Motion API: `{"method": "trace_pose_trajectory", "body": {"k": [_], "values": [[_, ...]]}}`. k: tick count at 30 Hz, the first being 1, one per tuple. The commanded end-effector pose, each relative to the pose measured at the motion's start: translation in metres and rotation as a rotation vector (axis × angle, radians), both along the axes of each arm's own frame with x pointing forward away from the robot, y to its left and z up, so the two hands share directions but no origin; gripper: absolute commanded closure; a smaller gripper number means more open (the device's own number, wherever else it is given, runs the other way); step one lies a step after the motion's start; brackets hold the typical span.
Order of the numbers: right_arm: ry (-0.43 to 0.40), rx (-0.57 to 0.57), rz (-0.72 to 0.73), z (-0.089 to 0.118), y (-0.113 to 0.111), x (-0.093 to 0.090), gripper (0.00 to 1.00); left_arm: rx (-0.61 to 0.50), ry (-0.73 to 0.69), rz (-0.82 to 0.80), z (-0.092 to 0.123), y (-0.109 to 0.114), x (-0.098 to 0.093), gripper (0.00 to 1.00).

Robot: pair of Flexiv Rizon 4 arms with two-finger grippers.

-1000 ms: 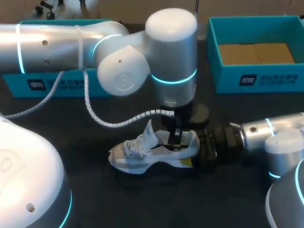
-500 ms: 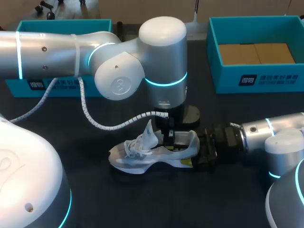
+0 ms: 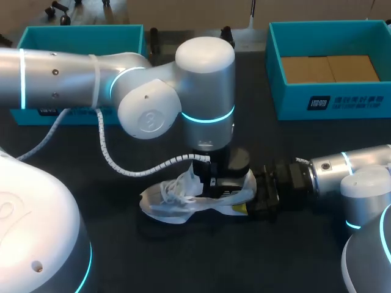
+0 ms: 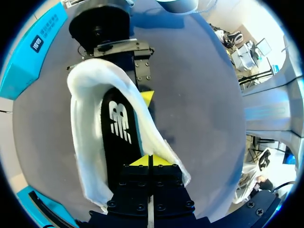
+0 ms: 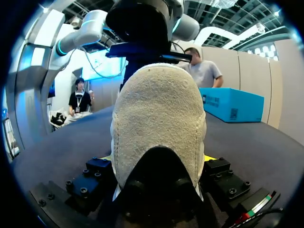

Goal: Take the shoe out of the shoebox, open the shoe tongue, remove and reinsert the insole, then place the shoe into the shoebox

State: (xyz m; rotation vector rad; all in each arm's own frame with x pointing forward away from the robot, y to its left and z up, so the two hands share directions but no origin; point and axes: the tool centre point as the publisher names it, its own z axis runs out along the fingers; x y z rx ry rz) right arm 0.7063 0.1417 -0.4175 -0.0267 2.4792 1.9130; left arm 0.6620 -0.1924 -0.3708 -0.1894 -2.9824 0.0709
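A white shoe (image 3: 177,204) lies on its sole on the dark table, toe to the left. My left gripper (image 3: 214,183) comes straight down into its opening. In the left wrist view its yellow tips (image 4: 150,160) are pressed together, shut, right over the black insole (image 4: 118,137); whether they pinch the insole I cannot tell. My right gripper (image 3: 252,204) is at the heel, with the suede heel (image 5: 159,109) between its fingers (image 5: 159,161), which touch it on both sides. One of its yellow fingertips (image 4: 147,97) shows beside the heel.
The teal shoebox (image 3: 342,101) with a brown cardboard floor stands at the back right. A second teal box (image 3: 79,33) stands at the back left, partly behind my left arm. Bare dark table lies in front of the shoe.
My left arm has shifted left and lowered, so its gripper now sits deeper in the shoe's opening. The shoe and my right gripper have stayed in place.
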Motion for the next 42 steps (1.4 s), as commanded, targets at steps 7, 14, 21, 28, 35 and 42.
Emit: {"method": "trace_pose_trajectory", "body": {"k": [7,14,21,28,35,42], "values": [[0.001,-0.005,-0.002,0.0,0.002,-0.001,1.0,0.007,0.011,0.004,-0.008,0.011,-0.009,1.0],[0.001,-0.005,-0.002,0.0,0.002,-0.001,1.0,0.013,-0.015,0.023,-0.013,0.015,-0.011,1.0],[0.001,-0.005,-0.002,0.0,0.002,-0.001,1.0,0.006,-0.026,0.053,-0.016,0.009,-0.004,1.0],[0.001,-0.005,-0.002,0.0,0.002,-0.001,1.0,0.011,-0.063,0.109,-0.025,0.005,0.005,1.0],[0.001,-0.005,-0.002,0.0,0.002,-0.001,1.0,0.01,-0.076,0.134,-0.034,0.004,0.009,1.0],[0.001,-0.005,-0.002,0.0,0.002,-0.001,1.0,-0.001,-0.105,0.134,-0.042,0.0,0.009,1.0]]}}
